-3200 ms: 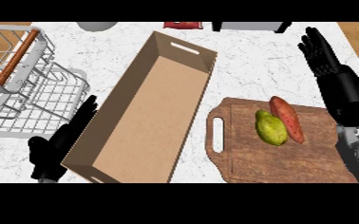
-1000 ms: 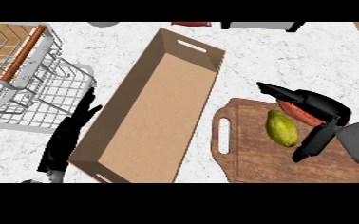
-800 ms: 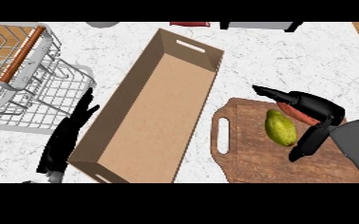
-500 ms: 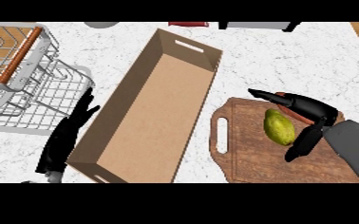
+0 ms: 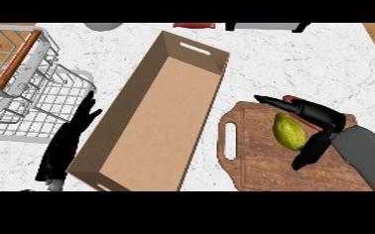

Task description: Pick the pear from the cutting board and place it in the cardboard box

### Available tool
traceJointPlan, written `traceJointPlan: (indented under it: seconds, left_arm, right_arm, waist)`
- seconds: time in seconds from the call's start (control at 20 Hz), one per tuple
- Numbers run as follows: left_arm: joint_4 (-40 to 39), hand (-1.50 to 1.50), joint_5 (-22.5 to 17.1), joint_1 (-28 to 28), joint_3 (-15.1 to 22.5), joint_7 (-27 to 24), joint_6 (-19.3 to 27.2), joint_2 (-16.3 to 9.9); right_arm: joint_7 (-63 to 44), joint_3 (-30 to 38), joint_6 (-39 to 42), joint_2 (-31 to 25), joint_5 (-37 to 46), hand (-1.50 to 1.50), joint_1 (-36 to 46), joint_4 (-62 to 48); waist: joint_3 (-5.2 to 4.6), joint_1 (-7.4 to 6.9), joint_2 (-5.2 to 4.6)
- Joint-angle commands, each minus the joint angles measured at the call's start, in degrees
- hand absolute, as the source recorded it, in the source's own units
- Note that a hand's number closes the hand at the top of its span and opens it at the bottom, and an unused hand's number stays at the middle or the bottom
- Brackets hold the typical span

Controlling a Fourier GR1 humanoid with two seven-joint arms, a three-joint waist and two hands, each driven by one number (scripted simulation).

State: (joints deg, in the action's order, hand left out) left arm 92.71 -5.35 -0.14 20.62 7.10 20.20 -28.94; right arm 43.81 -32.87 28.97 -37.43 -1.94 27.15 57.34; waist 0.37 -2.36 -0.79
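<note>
A yellow-green pear [image 5: 288, 131] lies on the brown wooden cutting board [image 5: 253, 166] at the right. My right hand [image 5: 324, 117] reaches over it from the right: the fingers stretch along the pear's far side and the thumb hangs at its near right, so the pear sits between them, not clasped. A reddish sweet potato is almost wholly hidden under that hand. The long open cardboard box [image 5: 154, 121] lies slantwise in the middle, with nothing inside. My left hand [image 5: 67, 146] rests open against the box's left wall.
A white wire dish rack [image 5: 36, 94] with a wooden handle stands at the left. Along the counter's far edge are a grey round object [image 5: 102, 26], a red item [image 5: 194, 25] and a dark appliance [image 5: 264, 26]. The cutting board's handle slot faces the box.
My right hand has come down from the far right onto the cutting board and settled lower around the pear, covering the sweet potato. The left hand has stayed by the box.
</note>
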Motion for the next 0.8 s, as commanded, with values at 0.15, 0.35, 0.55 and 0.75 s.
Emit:
traceJointPlan:
  seconds: [0.15,0.35,0.55,0.75]
  left_arm:
    - [-7.29,0.0,1.59,-2.17,-7.81,1.25,3.58,-4.33]
    - [-7.45,0.0,1.36,-2.32,-8.26,0.28,2.77,-5.34]
    - [-7.8,0.0,1.47,-1.96,-9.03,-0.35,3.61,-5.71]
    - [-6.35,0.0,1.32,-2.36,-8.76,1.78,3.41,-6.35]
  right_arm:
    - [10.05,-1.75,10.23,-2.73,-2.66,-1.5,1.47,0.54]
    - [8.37,-5.89,6.95,-2.31,0.93,-1.5,2.63,0.02]
    - [9.24,-8.04,6.15,-4.88,1.48,-1.5,1.27,-0.45]
    - [4.88,-10.24,4.62,-1.66,0.89,-1.5,2.28,0.47]
  waist:
    - [-0.24,0.93,-0.09]
    - [-0.26,0.41,-0.21]
    - [-0.28,0.97,-0.11]
    - [-0.32,1.05,0.22]
